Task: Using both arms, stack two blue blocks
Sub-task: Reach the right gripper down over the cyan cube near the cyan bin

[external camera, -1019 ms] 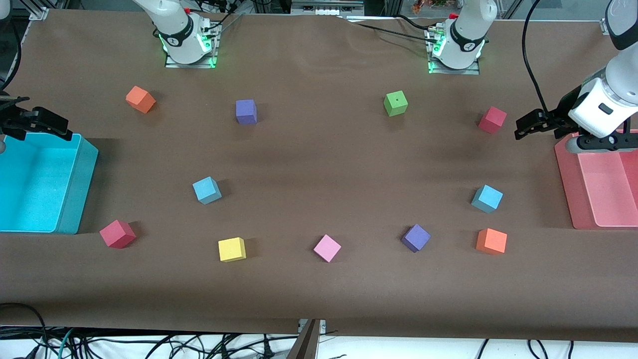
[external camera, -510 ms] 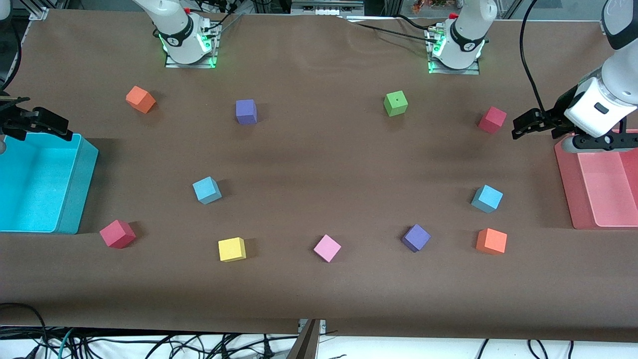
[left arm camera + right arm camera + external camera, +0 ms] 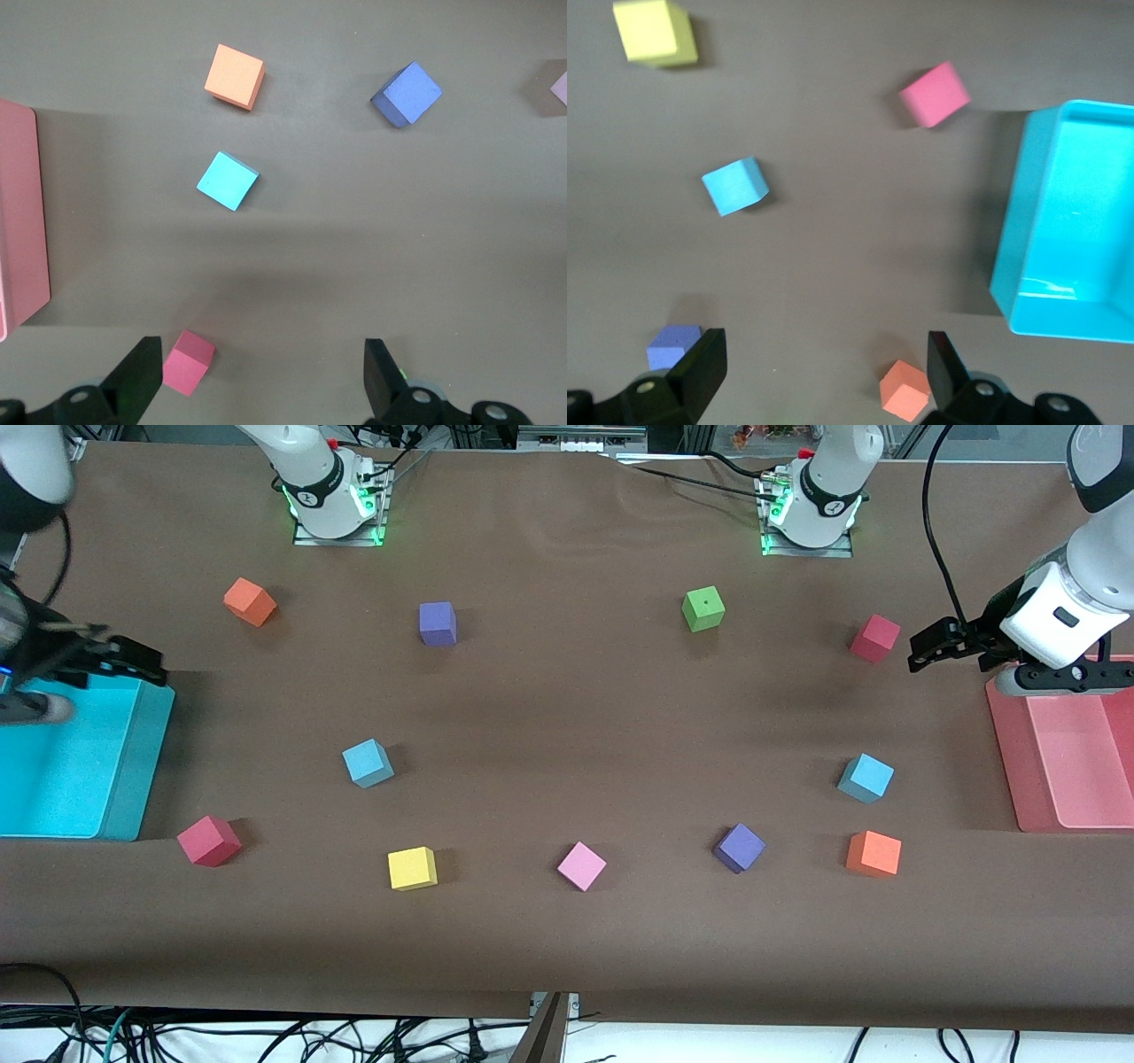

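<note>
Blue block, right arm's end (image 3: pixel 368 763): sits flat on the desk, alone, nothing on it; a yellow block (image 3: pixel 412 868) lies nearer the camera, a red block (image 3: pixel 209 841) beside the cyan bin (image 3: pixel 133 771).
Blue block, left arm's end (image 3: pixel 866 778): also flat on the desk, an orange block (image 3: pixel 873 854) just nearer the camera, a purple block (image 3: pixel 739 848) close by.
Why they lie so: the two blues are well apart, one toward each arm, so I'd judge each arm is meant to serve its own end of the desk. No stack yet.
Right hand (image 3: pixel 133 662): up over the cyan bin's edge, fingers spread wide, holding nothing. Its wrist view shows its blue block (image 3: pixel 735 186) out ahead of the open fingers (image 3: pixel 700 363), well apart, not between them.
Left hand (image 3: pixel 939 644): hanging by the pink tray (image 3: pixel 1005 753), just beside a red block (image 3: pixel 875 638), fingers released and empty. In its wrist view the blue block (image 3: pixel 227 181) lies well ahead of the fingers (image 3: pixel 142 376), off their centre line.
Reading: both hands high and ready, a reach down to each blue block looks like the call.
Watch: neighbours sit close to the left arm's blue; a sloppy descent could nudge the orange.
</note>
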Controlling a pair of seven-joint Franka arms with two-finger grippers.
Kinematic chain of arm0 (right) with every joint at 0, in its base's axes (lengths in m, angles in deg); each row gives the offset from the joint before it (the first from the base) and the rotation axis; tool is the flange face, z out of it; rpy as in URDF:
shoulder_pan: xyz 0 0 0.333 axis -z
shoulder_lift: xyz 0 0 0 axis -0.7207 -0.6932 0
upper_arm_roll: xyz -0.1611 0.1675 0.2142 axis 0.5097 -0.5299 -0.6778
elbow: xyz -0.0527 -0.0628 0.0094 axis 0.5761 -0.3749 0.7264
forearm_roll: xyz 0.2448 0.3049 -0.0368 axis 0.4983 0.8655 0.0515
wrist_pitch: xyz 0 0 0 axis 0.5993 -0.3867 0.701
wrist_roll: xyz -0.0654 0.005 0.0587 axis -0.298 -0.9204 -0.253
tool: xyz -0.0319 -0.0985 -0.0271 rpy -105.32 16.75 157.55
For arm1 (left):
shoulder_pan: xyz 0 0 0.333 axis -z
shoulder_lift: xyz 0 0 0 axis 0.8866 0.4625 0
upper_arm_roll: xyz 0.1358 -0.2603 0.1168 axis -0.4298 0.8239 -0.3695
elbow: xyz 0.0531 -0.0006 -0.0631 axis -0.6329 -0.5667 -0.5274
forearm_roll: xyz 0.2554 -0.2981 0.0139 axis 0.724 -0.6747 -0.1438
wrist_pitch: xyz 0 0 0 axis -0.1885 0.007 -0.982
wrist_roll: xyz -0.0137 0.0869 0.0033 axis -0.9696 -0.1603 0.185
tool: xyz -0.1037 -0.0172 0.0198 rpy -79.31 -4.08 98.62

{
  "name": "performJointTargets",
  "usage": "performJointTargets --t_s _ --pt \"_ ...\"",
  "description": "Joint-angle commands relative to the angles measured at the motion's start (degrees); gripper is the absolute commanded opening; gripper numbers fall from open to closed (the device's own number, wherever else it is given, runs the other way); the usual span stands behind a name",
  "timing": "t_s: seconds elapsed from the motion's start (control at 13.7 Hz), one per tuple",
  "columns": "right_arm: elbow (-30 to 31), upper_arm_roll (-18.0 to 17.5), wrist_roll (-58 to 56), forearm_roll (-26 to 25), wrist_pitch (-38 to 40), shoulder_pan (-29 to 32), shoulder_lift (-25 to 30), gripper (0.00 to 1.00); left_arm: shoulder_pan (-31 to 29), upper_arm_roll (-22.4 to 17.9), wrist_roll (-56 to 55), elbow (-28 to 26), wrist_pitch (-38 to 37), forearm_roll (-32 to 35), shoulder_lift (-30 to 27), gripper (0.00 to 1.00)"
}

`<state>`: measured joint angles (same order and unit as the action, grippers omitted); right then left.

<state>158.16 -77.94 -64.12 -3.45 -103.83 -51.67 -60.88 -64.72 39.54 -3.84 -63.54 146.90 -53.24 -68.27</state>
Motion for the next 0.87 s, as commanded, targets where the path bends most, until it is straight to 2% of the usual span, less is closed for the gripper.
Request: performJointTargets --t_s 0.0,0.15,0.36,0.8 --pt "-0.46 -0.05 -0.29 -0.66 -0.07 -5.06 -4.45 1.00 -0.19 0.14 1.34 0.98 -1.37 1.04 0.31 1.00" --pt "-0.37 -0.05 -0.29 -0.57 -1.91 -8.84 -8.23 1.00 -0.28 0.14 1.26 0.98 -2.50 1.04 0.22 1.00" --pt "1.91 -0.14 -0.55 0.92 -8.49 -10.96 -12.80 1.00 -0.28 0.14 1.17 0.98 -2.43 0.60 0.57 1.00" --pt "15.33 -0.31 -9.08 1.19 -26.76 -11.40 -14.66 1.00 -0.28 0.14 1.26 1.24 -2.16 0.52 0.92 1.00"
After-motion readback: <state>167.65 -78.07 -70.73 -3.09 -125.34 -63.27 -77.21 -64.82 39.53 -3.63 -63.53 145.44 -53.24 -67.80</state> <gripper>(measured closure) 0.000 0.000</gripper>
